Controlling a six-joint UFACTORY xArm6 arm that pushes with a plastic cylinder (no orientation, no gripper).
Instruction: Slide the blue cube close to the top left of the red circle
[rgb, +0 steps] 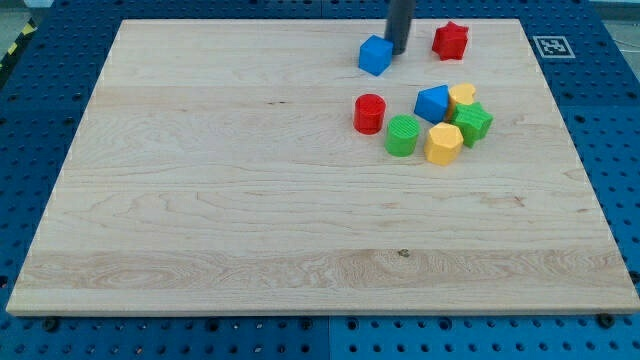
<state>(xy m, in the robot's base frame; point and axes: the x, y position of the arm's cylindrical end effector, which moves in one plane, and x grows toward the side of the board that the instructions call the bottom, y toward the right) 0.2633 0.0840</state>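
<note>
Cluster of blocks sits to the view's right of the red circle (369, 113): green round block (403, 135) just beside it toward lower right, yellow hexagon-like block (443, 144) touching the green one's right side, second blue block (432, 103) above those, a second yellow block (462, 96) right behind it, green star-like block (473, 122) at the cluster's right edge. These are packed together, touching or nearly so. Red star (450, 40) stands alone near the view's top, right of the rod and apart from it.

Between the blue cube (375, 55) and the red circle the wooden bench (220, 190) is bare; none of the cluster lies in that gap.

Blue cube: near the view's top, right of centre, directly above the red circle and a little apart from it. Looks turned so a corner faces the view's bottom; top face lighter blue, sides darker.

My tip (398, 51) is at the cube's upper right edge, touching or almost touching; can't tell exactly. The tool is a plain dark rod, no jaws, so nothing opens or closes on it. Rod runs up out of the view's top.
</note>
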